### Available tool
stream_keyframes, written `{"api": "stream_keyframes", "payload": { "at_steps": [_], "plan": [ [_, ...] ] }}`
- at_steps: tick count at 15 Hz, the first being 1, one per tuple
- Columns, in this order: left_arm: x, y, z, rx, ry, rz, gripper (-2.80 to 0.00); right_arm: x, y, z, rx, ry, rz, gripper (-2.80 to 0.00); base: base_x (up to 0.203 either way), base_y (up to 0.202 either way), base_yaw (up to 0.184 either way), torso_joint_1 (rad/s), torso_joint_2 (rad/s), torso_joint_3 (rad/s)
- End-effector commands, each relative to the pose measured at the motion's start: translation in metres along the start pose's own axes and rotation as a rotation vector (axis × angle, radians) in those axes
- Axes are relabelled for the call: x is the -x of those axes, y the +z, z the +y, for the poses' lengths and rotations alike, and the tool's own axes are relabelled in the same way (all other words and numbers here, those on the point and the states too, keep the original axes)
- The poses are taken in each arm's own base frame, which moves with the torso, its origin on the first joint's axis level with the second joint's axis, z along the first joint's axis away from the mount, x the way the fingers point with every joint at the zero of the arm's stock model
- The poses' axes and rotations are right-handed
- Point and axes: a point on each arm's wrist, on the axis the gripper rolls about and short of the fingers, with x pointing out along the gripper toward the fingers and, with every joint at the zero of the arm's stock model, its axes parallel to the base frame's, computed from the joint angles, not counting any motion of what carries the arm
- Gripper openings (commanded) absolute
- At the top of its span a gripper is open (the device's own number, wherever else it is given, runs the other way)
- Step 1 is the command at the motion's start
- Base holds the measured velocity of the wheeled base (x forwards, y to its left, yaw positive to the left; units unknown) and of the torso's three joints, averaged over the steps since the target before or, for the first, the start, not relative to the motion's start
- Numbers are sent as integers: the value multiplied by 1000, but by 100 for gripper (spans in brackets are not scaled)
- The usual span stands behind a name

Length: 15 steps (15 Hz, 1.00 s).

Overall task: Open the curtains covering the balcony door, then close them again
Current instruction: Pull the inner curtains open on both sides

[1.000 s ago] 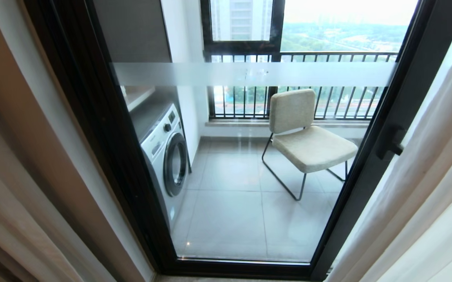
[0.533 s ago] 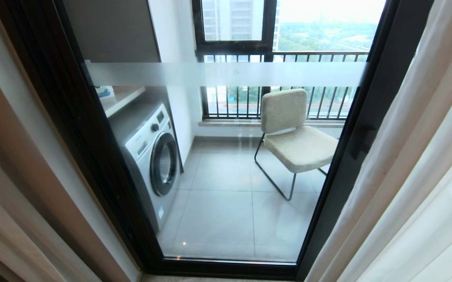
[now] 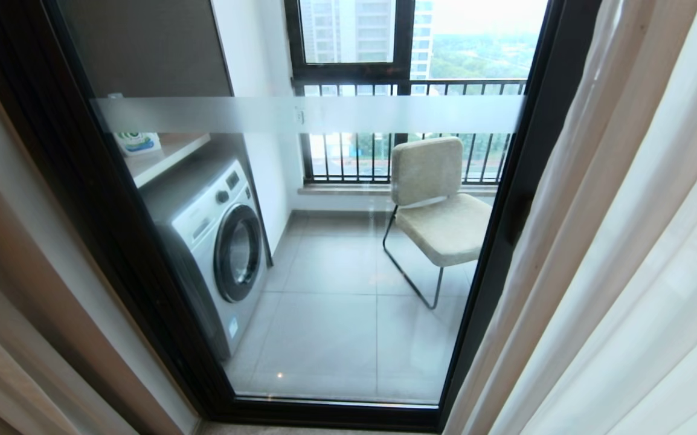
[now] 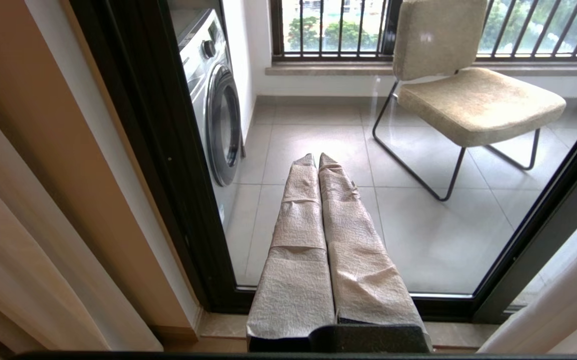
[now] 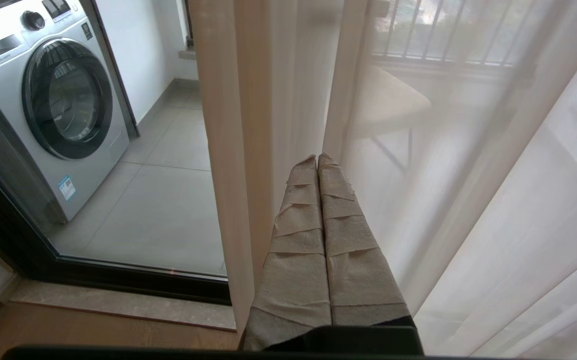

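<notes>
The door stands uncovered straight ahead, its dark frame around clear glass with a frosted band across it. Through the glass sit a washer on the left and a beige chair before the black railing. The curtains hang bunched at the right, cream fabric at the edge and white sheer beyond; more cream folds show at the far left. The left gripper points at the glass, its paper-wrapped fingers pressed together and holding nothing. The right gripper is likewise closed and empty, its tips just beside the cream edge of the drape, with the sheer on its other side.
</notes>
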Motion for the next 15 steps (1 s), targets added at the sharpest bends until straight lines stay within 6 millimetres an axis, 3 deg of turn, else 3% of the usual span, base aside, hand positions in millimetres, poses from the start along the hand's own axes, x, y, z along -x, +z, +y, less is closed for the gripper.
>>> {"api": "stream_keyframes", "payload": {
  "at_steps": [1, 8, 15],
  "plan": [
    [0, 0, 0, 0, 1, 0, -280, 0, 0, 0, 0, 2, -1, -280, 0, 0, 0, 0, 0, 0],
    [0, 0, 0, -3, 1, 0, -280, 0, 0, 0, 0, 1, -1, -280, 0, 0, 0, 0, 0, 0],
    [0, 0, 0, 0, 3, 0, -280, 0, 0, 0, 0, 2, -1, -280, 155, 0, -1, 8, 4, 1]
  ]
}}
